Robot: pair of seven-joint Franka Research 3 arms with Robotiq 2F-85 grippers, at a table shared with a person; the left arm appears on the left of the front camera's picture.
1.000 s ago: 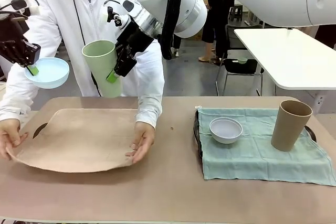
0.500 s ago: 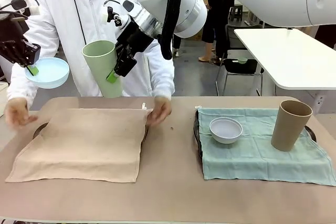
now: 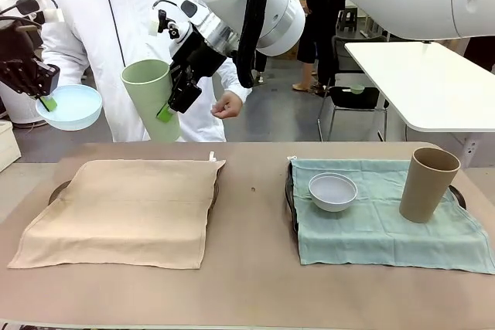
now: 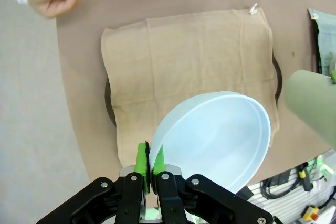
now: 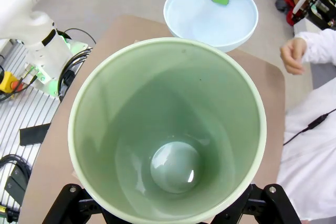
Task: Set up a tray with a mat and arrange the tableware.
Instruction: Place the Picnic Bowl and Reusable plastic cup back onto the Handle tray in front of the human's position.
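Observation:
My left gripper [image 3: 45, 96] is shut on the rim of a pale blue bowl [image 3: 71, 107], held in the air above the table's left end. Its green pads [image 4: 142, 162] pinch the bowl [image 4: 215, 139] over a beige mat [image 4: 189, 66]. My right gripper [image 3: 172, 96] is shut on a pale green tumbler [image 3: 150, 96], tilted and high over the table's far edge. The tumbler [image 5: 168, 129] is empty inside. The beige mat [image 3: 124, 210] lies flat on a dark tray [image 3: 56, 190].
At the right a teal mat [image 3: 387, 226] covers a second tray [image 3: 289, 191] and carries a white bowl [image 3: 332, 191] and a brown tumbler [image 3: 428, 183]. A person in white stands across the table, one hand [image 3: 227, 104] raised near the green tumbler.
The person's hands smoothed the beige mat flat on the tray, then let go and pulled back off the table. Both arms kept still with their loads.

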